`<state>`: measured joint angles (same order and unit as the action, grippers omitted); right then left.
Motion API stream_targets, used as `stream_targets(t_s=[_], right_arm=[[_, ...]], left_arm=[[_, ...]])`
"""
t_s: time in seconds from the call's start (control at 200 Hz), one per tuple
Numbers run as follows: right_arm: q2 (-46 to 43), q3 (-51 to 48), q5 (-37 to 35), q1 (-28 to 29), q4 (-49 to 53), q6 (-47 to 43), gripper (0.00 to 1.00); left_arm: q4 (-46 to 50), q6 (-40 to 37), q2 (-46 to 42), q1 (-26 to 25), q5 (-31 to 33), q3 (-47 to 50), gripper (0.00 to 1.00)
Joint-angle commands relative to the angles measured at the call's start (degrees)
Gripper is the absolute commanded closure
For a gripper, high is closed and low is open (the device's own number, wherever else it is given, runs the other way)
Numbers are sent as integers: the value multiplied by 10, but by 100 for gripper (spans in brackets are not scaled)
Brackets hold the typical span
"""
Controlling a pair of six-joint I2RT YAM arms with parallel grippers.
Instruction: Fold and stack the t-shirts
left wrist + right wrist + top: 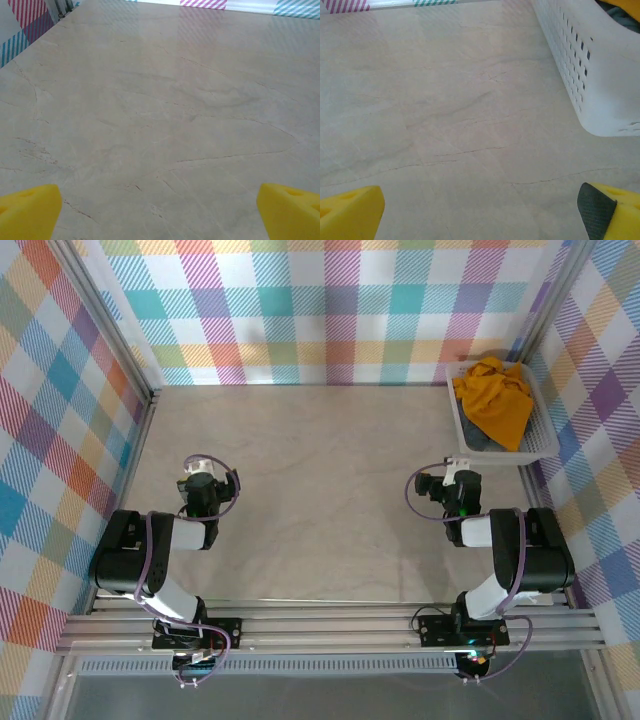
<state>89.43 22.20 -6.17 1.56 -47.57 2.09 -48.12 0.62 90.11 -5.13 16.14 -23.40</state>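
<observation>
Left pincer (pixel 204 470) and right pincer (pixel 457 468) gape empty above the counter (pixel 320 510). Ahead-right of the right one, the orange shirt (pixel 495 395) lies bunched over the grey shirt (pixel 477 438) in a basket (pixel 537 447). A grab may lift both shirts, or tip the basket.

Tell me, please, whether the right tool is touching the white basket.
Apart. In the right wrist view, a strip of bare table separates the open right tool from the near corner of the basket.
</observation>
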Motion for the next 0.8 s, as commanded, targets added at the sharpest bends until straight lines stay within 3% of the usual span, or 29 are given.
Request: stream_targets(t_s=[0.0,0.7,0.795], right_arm=[[-15,2,-2,0,-21,-1,0],[-16,-1,-1,0,-27,-1,0],[-32,-9,-27,5,-31,2,0]], left_arm=[[-8,6,-7,-3,8,9,0],[-9,5,-8,-3,8,9,0],[5,3,-22,-4,2,7,0]])
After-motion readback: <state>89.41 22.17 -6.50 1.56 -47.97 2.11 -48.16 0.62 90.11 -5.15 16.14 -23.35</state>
